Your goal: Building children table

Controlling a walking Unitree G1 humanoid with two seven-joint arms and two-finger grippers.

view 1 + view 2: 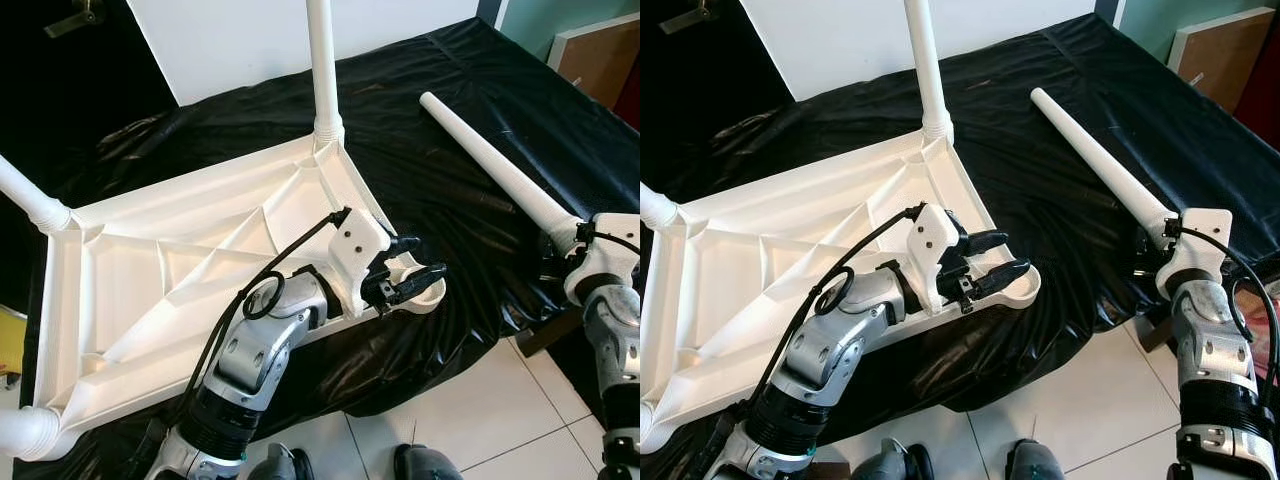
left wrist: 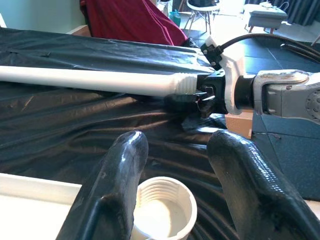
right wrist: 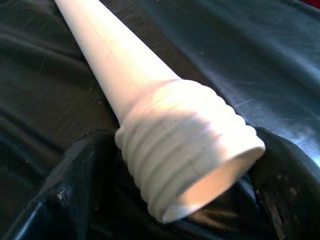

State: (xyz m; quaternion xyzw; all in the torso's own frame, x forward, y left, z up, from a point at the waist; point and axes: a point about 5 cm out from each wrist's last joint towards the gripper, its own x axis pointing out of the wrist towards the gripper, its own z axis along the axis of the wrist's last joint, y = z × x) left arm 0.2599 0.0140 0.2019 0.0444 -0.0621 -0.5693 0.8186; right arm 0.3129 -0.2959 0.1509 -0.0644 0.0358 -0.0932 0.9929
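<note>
A white table leg (image 3: 150, 100) is seen close up, its threaded open end (image 3: 200, 160) nearest the camera and its smooth tapering shaft running away over the black plastic sheet (image 3: 240, 45). The threaded end is flanked by the right gripper's black fingers (image 3: 65, 195), one on each side, pressed against it. The sheet is creased and glossy.

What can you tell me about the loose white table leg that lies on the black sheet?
The loose leg is a long white tapered tube, looking like plastic, with a ribbed screw thread at its thick, hollow end. It lies flat on the black sheet, separate from the table top. The right gripper holds its threaded end; the thin end points away from the robot.
</note>
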